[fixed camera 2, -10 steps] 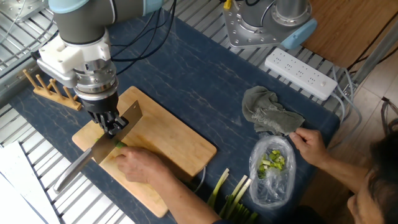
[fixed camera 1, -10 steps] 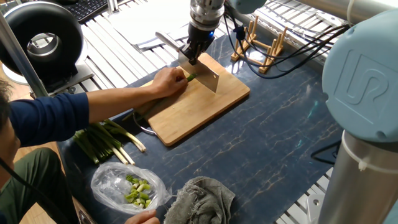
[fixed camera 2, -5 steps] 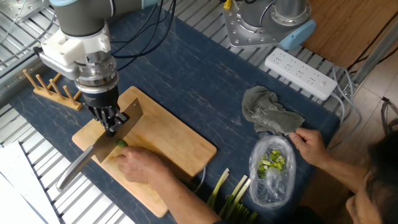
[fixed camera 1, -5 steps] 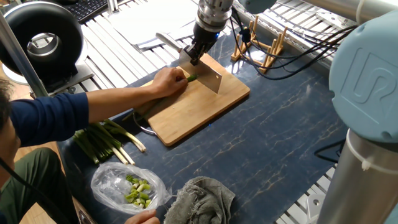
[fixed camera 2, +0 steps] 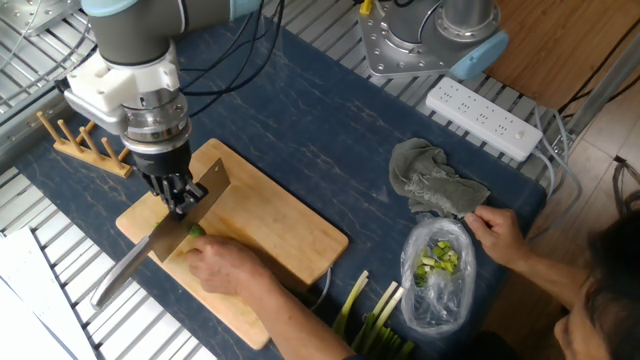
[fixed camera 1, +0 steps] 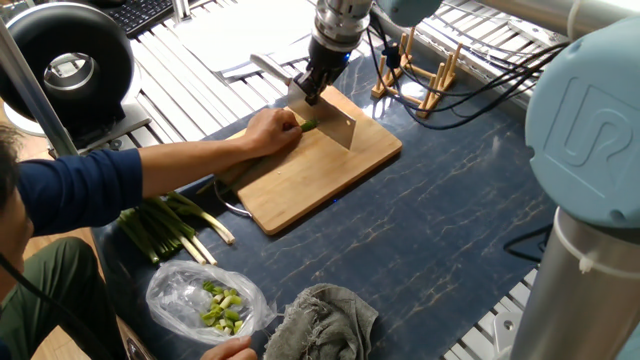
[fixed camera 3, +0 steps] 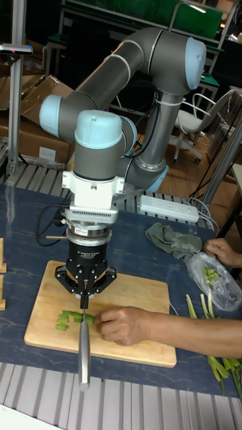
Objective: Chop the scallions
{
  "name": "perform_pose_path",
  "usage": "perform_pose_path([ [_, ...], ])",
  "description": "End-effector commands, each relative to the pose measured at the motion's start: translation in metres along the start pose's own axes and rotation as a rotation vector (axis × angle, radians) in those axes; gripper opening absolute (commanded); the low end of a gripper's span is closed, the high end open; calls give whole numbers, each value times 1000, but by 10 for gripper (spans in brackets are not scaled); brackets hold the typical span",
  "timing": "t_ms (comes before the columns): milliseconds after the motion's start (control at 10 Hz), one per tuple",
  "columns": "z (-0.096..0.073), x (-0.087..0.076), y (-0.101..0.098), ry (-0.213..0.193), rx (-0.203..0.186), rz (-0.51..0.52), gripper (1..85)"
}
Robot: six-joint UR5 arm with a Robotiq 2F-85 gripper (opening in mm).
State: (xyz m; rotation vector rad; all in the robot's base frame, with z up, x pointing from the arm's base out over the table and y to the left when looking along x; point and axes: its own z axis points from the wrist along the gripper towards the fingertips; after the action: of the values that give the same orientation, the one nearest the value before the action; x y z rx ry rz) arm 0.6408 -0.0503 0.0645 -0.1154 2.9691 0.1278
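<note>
We see the gripper (fixed camera 2: 182, 202) clamped on the knife (fixed camera 2: 160, 240), blade edge down on the cutting board (fixed camera 2: 270, 235); the scallions (fixed camera 3: 70, 317) lie on the board beside the blade, short green bits on its far side; a person's hand (fixed camera 3: 122, 324) pins the stalks just beside the knife; a bag (fixed camera 2: 437, 275) lies well apart.

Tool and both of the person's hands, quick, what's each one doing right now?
Tool: closed on the broad steel cleaver.
Hand on the wooden board: holding down the slender green scallions.
Other hand: resting beside the clear plastic bag.
</note>
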Motion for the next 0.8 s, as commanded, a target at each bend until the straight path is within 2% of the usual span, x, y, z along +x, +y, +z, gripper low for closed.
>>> perform_pose_path([
  [0, -24, 6, -9, 37, -26, -5, 13],
  [200, -41, 3, -7, 59, 44, 19, 13],
  [300, -49, 2, -8, 67, 57, -1, 13],
  [500, -64, 0, 6, 94, 80, 15, 13],
  [700, -68, -12, 18, 75, 91, 8, 13],
])
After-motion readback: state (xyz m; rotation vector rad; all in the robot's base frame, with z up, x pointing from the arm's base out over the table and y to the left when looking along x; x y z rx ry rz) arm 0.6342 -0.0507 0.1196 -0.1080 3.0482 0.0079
